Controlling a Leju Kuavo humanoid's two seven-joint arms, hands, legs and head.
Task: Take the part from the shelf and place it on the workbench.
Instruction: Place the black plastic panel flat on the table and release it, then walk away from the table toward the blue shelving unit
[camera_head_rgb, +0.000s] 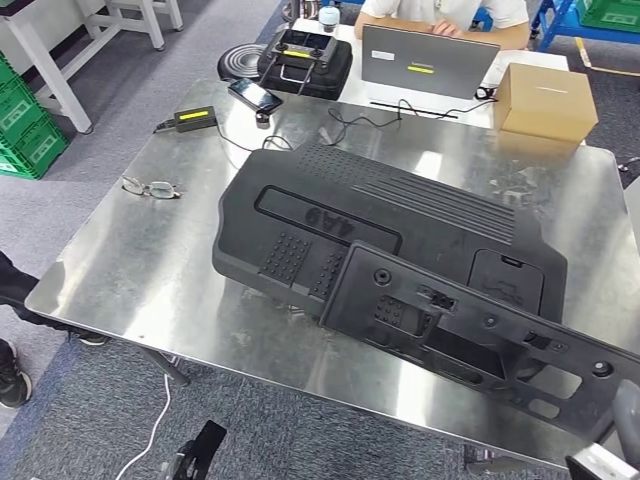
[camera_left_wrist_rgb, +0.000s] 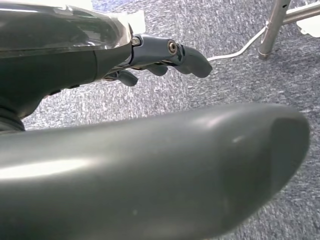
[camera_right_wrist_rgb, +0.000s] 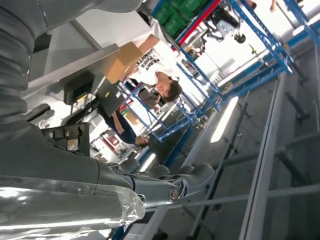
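You are looking down at the steel workbench (camera_head_rgb: 151, 270), where a large black moulded cover (camera_head_rgb: 332, 215) is lying flat near the middle. The part (camera_head_rgb: 483, 335), a long black plastic bracket with holes and cut-outs, is leaning over the cover's near edge, its far end overlapping the cover and its near end reaching over the workbench top toward the right hand (camera_head_rgb: 625, 415). The bracket's long axis is running diagonally from the cover down to that hand, so the right hand is by far the nearer one.

In the head view that hand is sitting right at the bracket's near end, but you cannot tell whether its fingers are clamped on the bracket or merely beside it. In the right wrist view its fingers (camera_right_wrist_rgb: 188, 177) are lying nearly straight and close together, with a piece of dark plastic just beside the palm.

The left hand (camera_left_wrist_rgb: 166, 55) is hanging well away from the cover, over carpet, fingers loosely extended and holding nothing.
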